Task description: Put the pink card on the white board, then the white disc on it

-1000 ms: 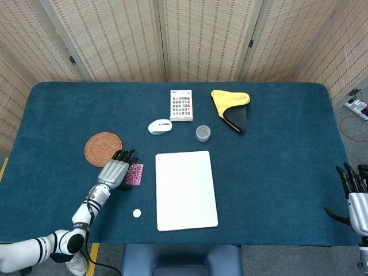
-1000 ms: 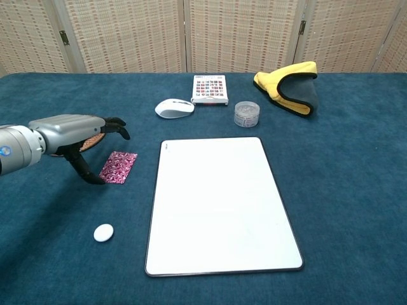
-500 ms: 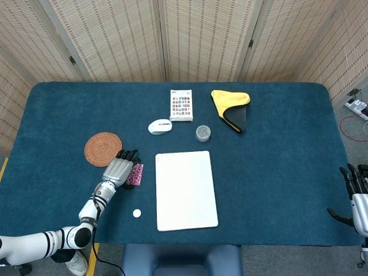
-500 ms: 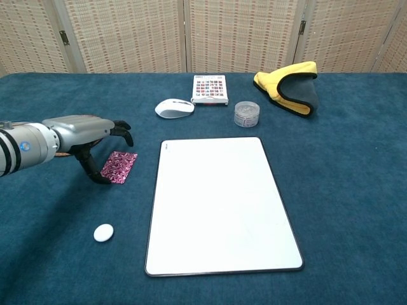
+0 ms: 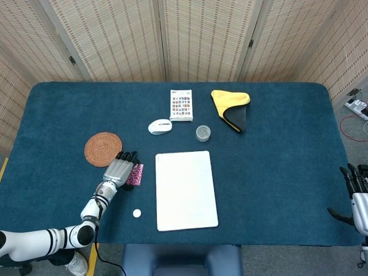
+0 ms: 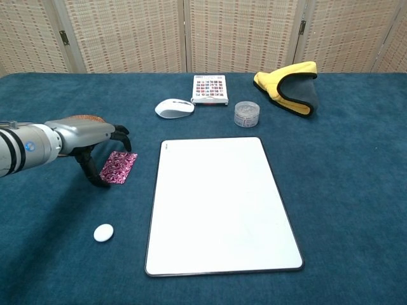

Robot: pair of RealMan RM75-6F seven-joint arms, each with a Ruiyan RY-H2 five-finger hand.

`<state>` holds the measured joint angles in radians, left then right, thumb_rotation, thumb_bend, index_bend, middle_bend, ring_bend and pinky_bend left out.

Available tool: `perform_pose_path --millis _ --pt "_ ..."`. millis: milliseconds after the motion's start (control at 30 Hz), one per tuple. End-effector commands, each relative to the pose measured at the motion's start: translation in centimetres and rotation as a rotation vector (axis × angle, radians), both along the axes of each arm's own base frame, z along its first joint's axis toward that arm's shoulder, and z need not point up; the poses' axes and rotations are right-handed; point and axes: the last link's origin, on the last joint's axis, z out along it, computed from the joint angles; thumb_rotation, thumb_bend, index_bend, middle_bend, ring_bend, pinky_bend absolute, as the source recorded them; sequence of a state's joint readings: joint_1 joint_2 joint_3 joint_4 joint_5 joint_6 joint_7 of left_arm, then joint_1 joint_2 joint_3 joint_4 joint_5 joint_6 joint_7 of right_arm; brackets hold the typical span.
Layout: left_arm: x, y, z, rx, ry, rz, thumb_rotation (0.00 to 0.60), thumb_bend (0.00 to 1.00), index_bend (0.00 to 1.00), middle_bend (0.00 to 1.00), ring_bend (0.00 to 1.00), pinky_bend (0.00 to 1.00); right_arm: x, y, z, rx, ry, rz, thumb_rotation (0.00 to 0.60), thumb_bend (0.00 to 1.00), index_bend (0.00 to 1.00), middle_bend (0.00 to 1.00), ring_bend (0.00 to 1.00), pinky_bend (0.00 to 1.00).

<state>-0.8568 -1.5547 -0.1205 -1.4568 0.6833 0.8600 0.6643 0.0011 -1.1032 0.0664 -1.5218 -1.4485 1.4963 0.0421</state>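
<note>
Hovering my left hand point(image 6: 95, 136) low over the patterned pink card point(image 6: 118, 166), which lies flat on the blue bench point(image 6: 343, 165) just left of the white rectangular board point(image 6: 219, 203), I keep its fingers parted, holding nothing, ready to pinch the card's edge.

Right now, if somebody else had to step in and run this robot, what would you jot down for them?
Left hand: over the pink card, fingers curled at its left edge, not holding it yet as far as I can tell.
Right hand: off at the table's right edge, open, holding nothing.
The card lies on the table left of the white board; the white disc sits nearer the front.
Done: nothing placed. Left: card onto board, then disc onto card.
</note>
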Motion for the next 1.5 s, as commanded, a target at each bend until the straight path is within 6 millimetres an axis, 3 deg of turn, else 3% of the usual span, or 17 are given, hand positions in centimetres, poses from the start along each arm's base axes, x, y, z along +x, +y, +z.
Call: perform_pose_path --millis 33,1033,1267,1500 --pt "0.0 0.1 -0.1 0.003 0.008 0.005 0.6 0.24 0.24 0.02 0.0 0.0 -0.1 0.0 0.0 0.001 -0.001 -0.002 0.6 0.04 0.02 0.05 0.13 0.0" --pt "1.0 0.0 -0.1 0.019 0.015 -0.015 0.6 0.24 0.3 0.02 0.0 0.0 -0.7 -0.1 -0.1 0.001 -0.01 -0.011 0.6 0.04 0.03 0.05 0.13 0.0" --pt "3.4 -0.5 0.7 0.025 -0.019 -0.1 0.6 0.24 0.3 0.02 0.0 0.0 -0.5 -0.2 -0.1 0.003 -0.007 -0.005 0.6 0.04 0.03 0.05 0.13 0.0" --pt "7.5 -1.5 0.0 -0.02 -0.049 -0.237 0.6 0.24 0.3 0.02 0.0 0.0 -0.5 0.1 0.2 -0.005 -0.003 -0.008 0.6 0.04 0.03 0.05 0.13 0.0"
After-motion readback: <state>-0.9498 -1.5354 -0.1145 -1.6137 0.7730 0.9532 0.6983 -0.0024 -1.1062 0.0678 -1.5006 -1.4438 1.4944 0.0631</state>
